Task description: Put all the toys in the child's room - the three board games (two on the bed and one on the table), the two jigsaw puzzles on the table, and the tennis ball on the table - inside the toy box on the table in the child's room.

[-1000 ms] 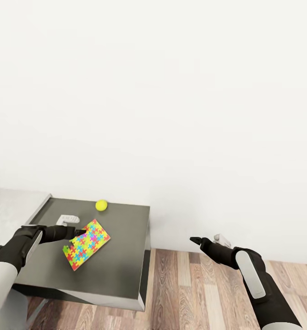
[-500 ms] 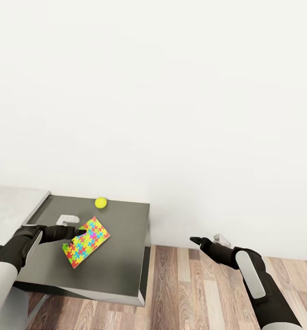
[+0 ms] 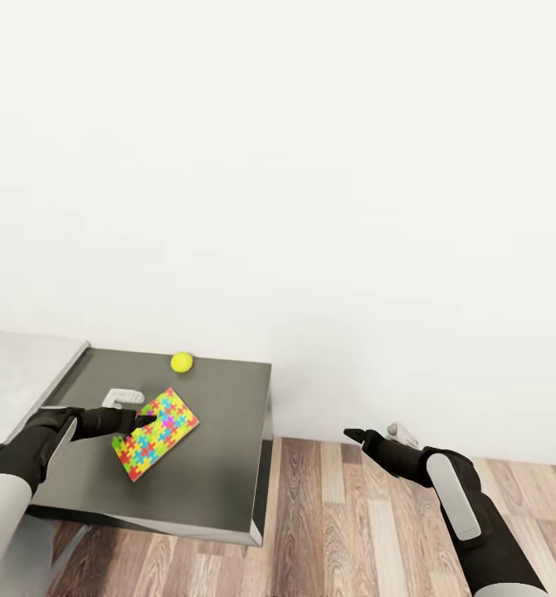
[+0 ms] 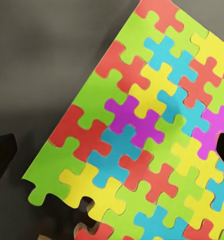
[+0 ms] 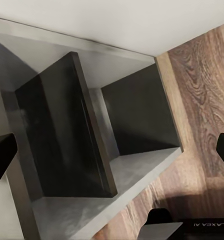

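At the far left of the head view a strip of the light grey wing [image 3: 17,365] of the table meets the dark grey wing [image 3: 212,464], which runs right to its edge above the wood-plank floor [image 3: 344,531]. The left gripper [image 3: 145,421] reaches in from the left over the dark top, its black fingers at the left edge of the jigsaw puzzle [image 3: 156,434]. In the left wrist view the two fingertips [image 4: 1,157] stand wide apart, one on each side of the picture, with the jigsaw puzzle [image 4: 147,135] between them over the dark surface; whether they touch the board cannot be told. The puzzle sits tilted, one corner toward the near left and one toward the far side. Just beyond the gripper, over the far left part of the dark top, shows a small white part of the left arm. Farther back, near the white wall [image 3: 311,166], the tennis ball [image 3: 182,361] rests on the dark top, well apart from the puzzle. To the right, past the table's edge, the right gripper [image 3: 354,434] hangs over the floor, pointing left toward the table. The right wrist view shows its fingertips [image 5: 0,155] spread apart with nothing between them, facing the dark side panels [image 5: 66,130] of the table and the floor beside them.
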Motion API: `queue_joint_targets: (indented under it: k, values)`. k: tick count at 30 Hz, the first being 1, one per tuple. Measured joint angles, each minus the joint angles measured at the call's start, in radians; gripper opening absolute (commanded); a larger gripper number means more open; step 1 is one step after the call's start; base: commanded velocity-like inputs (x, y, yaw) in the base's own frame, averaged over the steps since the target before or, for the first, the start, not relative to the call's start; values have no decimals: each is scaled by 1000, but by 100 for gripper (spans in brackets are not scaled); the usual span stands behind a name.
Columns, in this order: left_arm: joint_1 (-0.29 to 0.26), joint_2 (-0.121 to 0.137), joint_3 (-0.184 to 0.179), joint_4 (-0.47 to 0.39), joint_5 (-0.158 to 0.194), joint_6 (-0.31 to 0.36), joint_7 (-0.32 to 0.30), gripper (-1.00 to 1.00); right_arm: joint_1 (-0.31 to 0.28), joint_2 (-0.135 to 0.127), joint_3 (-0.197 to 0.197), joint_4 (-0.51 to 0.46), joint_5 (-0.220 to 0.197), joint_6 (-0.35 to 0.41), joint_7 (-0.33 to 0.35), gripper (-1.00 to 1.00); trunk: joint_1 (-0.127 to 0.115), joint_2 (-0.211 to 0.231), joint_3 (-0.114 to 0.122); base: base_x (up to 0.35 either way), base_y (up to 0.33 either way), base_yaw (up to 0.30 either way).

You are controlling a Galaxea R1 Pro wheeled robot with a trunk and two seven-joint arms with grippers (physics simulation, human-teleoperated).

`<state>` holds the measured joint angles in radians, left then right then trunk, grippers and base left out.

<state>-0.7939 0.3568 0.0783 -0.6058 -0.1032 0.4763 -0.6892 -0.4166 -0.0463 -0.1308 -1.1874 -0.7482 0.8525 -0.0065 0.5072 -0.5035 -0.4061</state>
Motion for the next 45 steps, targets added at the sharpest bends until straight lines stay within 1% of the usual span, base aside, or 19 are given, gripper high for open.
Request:
queue_joint_targets:
  k: [20,24,26,38,45]
  values:
    - [0,0,0,0,0,0,-1,100,0,0,0,0,-1,0,1,100,0,0,-33,0,0,0]
    - [-1,1,1,-1,14,4,-2,100,0,0,1,-1,0,-1,2,100,0,-1,-39,0,0,0]
    - [-1,1,0,-8,15,5,-2,100,0,0,1,-1,0,-2,3,100,0,-1,-42,0,0,0]
    - [-1,0,2,-17,11,1,-1,100,0,1,3,-2,1,-12,9,100,0,0,-45,0,-3,0]
    - [-1,-2,2,-19,7,-1,1,100,0,1,3,-2,0,-12,9,100,0,0,-45,0,-180,0]
